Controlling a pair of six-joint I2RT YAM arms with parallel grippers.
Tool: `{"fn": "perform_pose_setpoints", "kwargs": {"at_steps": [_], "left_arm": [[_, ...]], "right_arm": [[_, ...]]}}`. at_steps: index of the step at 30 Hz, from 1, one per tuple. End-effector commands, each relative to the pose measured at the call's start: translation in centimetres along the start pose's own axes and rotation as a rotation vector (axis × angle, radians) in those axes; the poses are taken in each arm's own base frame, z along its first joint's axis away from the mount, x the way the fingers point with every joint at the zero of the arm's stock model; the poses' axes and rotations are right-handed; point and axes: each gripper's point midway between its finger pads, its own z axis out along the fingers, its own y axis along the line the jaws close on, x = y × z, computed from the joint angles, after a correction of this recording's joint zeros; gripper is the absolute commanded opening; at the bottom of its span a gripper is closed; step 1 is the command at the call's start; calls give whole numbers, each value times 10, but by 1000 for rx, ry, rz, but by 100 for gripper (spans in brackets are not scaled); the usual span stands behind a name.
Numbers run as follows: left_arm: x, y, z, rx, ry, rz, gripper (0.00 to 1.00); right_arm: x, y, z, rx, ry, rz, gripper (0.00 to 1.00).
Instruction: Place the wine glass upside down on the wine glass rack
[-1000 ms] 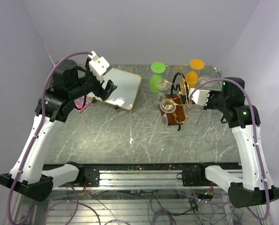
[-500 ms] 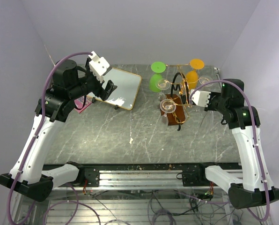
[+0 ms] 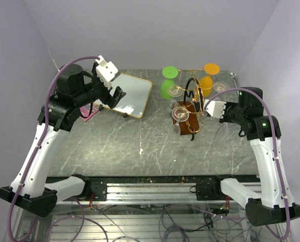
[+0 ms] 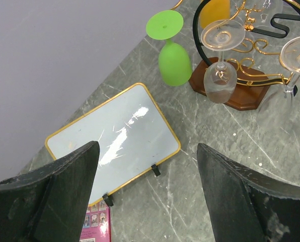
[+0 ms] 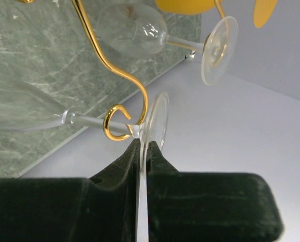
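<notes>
The wine glass rack (image 3: 193, 103) is a gold wire stand on a dark brown base (image 3: 186, 126) at the back right. My right gripper (image 3: 206, 107) is at the rack's right side. In the right wrist view it (image 5: 142, 151) is shut on the foot (image 5: 159, 121) of a clear wine glass. The glass's stem (image 5: 89, 121) lies inside a curled gold hook (image 5: 115, 123), and its bowl (image 5: 19, 108) points away to the left. My left gripper (image 4: 147, 196) is open and empty, held high over the table's left side (image 3: 116, 96).
A green glass (image 3: 167, 88), an orange glass (image 3: 207, 82) and clear glasses (image 3: 180, 114) hang on the rack. A white framed board (image 3: 127, 95) lies at the back left with a pink card (image 3: 88, 114) beside it. A wall stands close behind the rack.
My right wrist has shifted slightly down and turned a little, still holding the glass at the rack. The left arm has not moved.
</notes>
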Motion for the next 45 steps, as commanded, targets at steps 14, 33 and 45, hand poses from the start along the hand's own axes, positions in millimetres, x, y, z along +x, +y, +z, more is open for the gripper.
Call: {"fn": "perform_pose_setpoints", "kwargs": {"at_steps": [14,33,45], "left_arm": [[-2,-7,-2,35,-14,23,89],[3,-10,-2,42,-7,32,89],[4,-11,-3,47,-8,35,89]], "right_arm": [[-20,-2,-15,6,-123,24,0],[-11,19,-3,-34,-105,69,5],[-12,22,-5,-43,-115,87,14]]}}
